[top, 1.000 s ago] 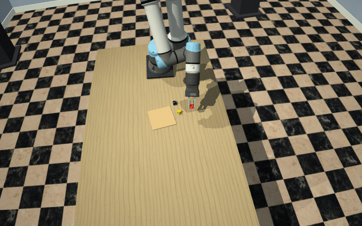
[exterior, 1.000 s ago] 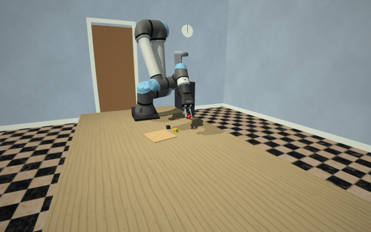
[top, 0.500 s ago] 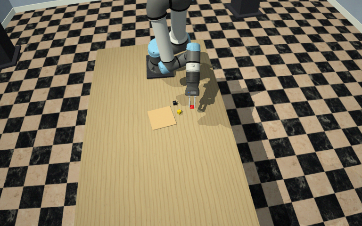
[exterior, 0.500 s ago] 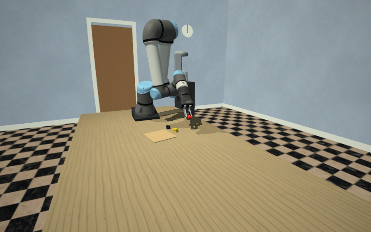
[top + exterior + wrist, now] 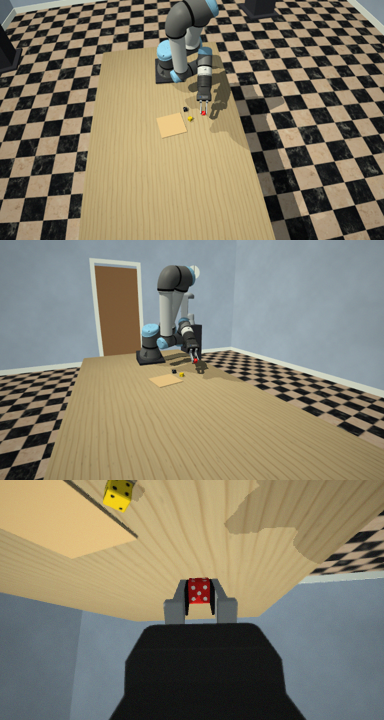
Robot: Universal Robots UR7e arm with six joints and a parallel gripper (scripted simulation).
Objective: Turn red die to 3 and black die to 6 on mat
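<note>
My gripper (image 5: 203, 112) is shut on the red die (image 5: 203, 113) and holds it above the table, to the right of the mat; the arm is tilted. In the wrist view the red die (image 5: 198, 590) sits between the fingers and shows a five-pip face toward the camera. The yellow die (image 5: 190, 118) lies on the table just off the mat's right edge; it also shows in the wrist view (image 5: 119, 493). The black die (image 5: 185, 108) lies on the table behind the mat's far right corner. The tan mat (image 5: 171, 124) lies flat with no die on it.
The robot base (image 5: 167, 67) stands at the table's far end. The table's right edge (image 5: 240, 124) is close to the gripper. Dark pedestals stand on the floor at the far left and far right.
</note>
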